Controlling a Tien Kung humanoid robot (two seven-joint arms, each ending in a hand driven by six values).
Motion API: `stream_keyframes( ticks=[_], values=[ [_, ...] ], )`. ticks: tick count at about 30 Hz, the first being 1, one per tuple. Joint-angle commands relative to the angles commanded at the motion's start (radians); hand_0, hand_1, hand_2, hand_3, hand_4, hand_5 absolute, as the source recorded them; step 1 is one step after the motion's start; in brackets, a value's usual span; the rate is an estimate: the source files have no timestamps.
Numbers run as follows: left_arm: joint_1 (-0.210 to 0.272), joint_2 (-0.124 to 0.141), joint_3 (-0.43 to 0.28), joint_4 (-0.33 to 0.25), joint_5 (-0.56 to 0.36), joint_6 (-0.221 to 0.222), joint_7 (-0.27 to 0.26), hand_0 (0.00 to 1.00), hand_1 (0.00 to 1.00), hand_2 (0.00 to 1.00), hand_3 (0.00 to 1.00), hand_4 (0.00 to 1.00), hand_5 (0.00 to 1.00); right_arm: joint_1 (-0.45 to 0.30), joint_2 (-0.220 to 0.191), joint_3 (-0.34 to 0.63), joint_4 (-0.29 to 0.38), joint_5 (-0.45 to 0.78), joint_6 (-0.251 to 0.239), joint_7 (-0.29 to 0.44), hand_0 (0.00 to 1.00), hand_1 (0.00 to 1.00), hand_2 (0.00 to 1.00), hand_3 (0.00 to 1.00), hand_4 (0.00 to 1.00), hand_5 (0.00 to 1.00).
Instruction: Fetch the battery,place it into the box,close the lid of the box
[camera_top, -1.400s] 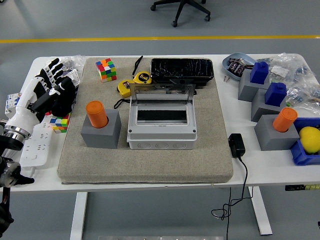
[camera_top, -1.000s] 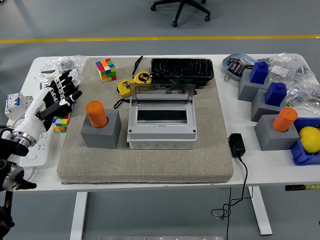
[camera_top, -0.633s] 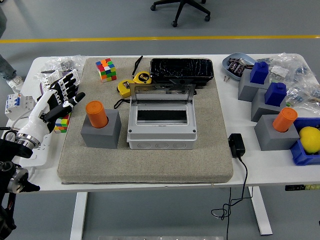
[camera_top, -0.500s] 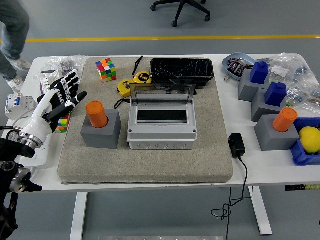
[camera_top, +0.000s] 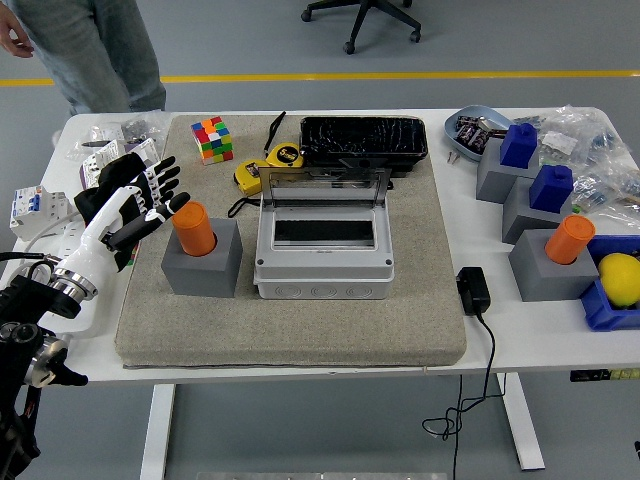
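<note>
The left hand (camera_top: 135, 200) hovers with its 5 fingers spread, holding nothing.

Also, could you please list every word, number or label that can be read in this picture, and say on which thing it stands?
None can be read.
Tape measure: a dark round label, too small to read.
White breaker at the table's left edge: marks too blurred to read.
Bags at the far right: print too small to read.
Grey box, orange battery: no text shows.

Two orange batteries (camera_top: 193, 228) (camera_top: 570, 239), four gray blocks (camera_top: 201, 259), one open box (camera_top: 323, 236) and two Rubik's cubes (camera_top: 212, 138) are sitting here.
</note>
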Motion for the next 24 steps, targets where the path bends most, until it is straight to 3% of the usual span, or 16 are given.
stream_keyframes(
  ticks=[14, 15, 24],
  values=[
    [-0.009, -0.004, 0.016, 0.004, 0.002, -0.018, 0.005, 0.998, 0.998, 0.998, 0.953, 0.998, 0.550, 0.006, 0.003, 0.008, 0.000, -0.003, -0.001, 0.000, 0.838, 0.764, 0.754, 0.809, 0.998, 0.998],
    [-0.011, -0.006, 0.016, 0.007, -0.008, -0.019, 0.007, 0.935, 0.980, 0.998, 0.987, 0.998, 0.543, 0.006, 0.004, 0.007, 0.000, -0.002, -0.001, 0.001, 0.839, 0.764, 0.753, 0.809, 0.998, 0.998],
    [-0.051, -0.015, 0.019, 0.060, -0.007, -0.010, -0.002, 0.904, 0.997, 0.998, 0.998, 0.998, 0.529, 0.010, 0.005, 0.005, 0.001, 0.002, -0.003, 0.002, 0.838, 0.764, 0.752, 0.809, 0.998, 0.998]
  ],
)
